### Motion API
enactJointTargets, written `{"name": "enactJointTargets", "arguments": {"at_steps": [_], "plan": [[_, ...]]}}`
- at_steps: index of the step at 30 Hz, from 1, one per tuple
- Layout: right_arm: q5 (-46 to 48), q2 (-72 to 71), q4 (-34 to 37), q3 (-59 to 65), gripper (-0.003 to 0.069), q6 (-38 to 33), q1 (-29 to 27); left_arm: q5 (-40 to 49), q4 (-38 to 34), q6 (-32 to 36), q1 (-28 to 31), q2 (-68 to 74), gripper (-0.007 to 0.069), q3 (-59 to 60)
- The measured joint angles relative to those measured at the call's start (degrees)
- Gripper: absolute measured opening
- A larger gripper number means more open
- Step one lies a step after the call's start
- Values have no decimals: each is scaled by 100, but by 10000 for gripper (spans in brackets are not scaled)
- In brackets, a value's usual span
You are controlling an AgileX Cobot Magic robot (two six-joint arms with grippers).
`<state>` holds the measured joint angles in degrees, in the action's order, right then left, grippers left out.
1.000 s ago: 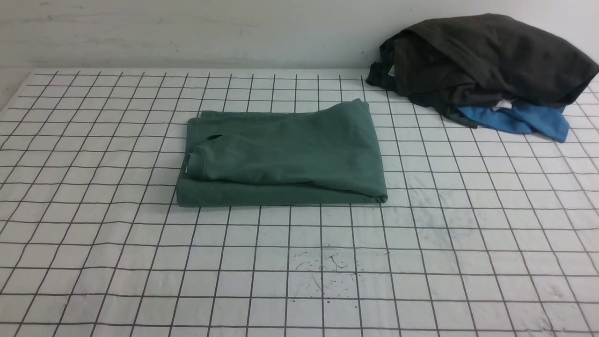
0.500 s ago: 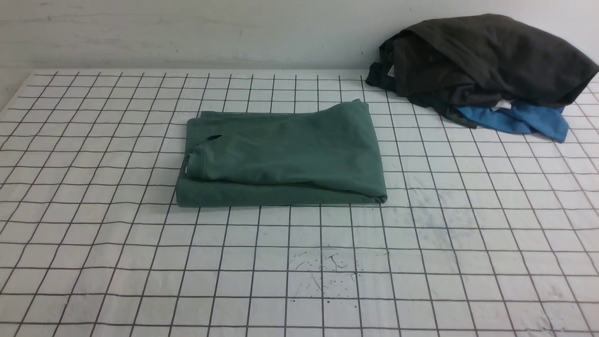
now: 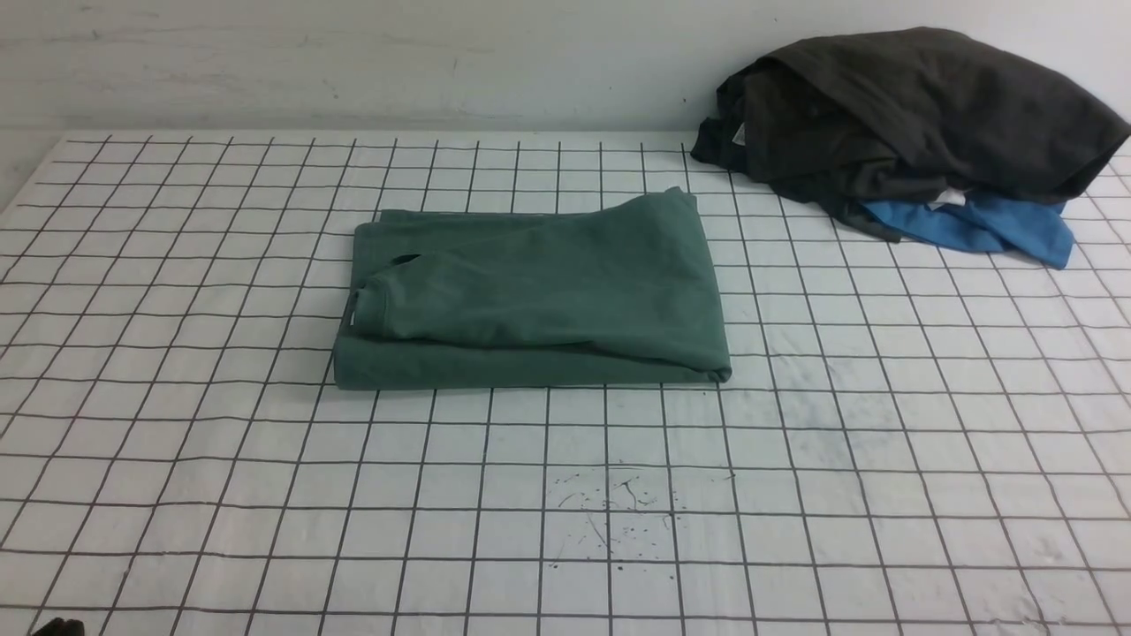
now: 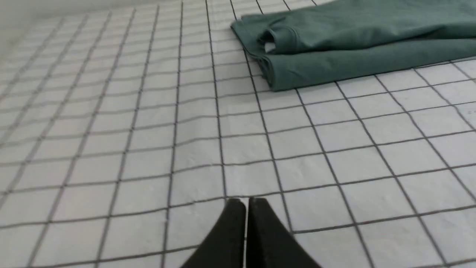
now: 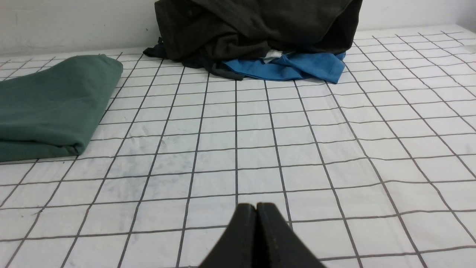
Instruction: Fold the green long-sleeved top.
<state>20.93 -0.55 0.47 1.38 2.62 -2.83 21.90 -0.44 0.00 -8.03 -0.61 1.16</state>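
Note:
The green long-sleeved top (image 3: 539, 296) lies folded in a flat rectangle in the middle of the gridded table, a cuffed sleeve end at its left side. It also shows in the left wrist view (image 4: 353, 44) and the right wrist view (image 5: 48, 108). My left gripper (image 4: 247, 203) is shut and empty, low over the table, well short of the top's near left corner. Only a dark tip of it (image 3: 57, 627) shows at the front view's bottom left. My right gripper (image 5: 256, 206) is shut and empty over bare table, to the right of the top. It is out of the front view.
A dark grey-black garment (image 3: 910, 115) is heaped at the back right against the wall, on a bright blue garment (image 3: 981, 225). Both show in the right wrist view: dark heap (image 5: 256, 26), blue garment (image 5: 290, 67). The white gridded table cover (image 3: 565, 495) spans the scene.
A dark tip of the left arm has come into the front view's bottom left corner. The green top and the heap have not moved.

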Motion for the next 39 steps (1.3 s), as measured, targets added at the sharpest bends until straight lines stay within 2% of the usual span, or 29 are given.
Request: {"name": "enactJointTargets", "arguments": {"at_steps": [3,9,16,23,39], "plan": [[0,0,0,0,-14,0,0,-84,-657,402,200,0,-7,36],[0,0,0,0,-14,0,0,-57,-773,883,529,0,-7,36],[0,0,0,0,-14,0,0,-57,-741,921,543,0,-7,36],[0,0,0,0,-14,0,0,-63,-260,939,543,0,-7,36],[0,0,0,0,-14,0,0,-70,-493,953,543,0,-7,36]]}}
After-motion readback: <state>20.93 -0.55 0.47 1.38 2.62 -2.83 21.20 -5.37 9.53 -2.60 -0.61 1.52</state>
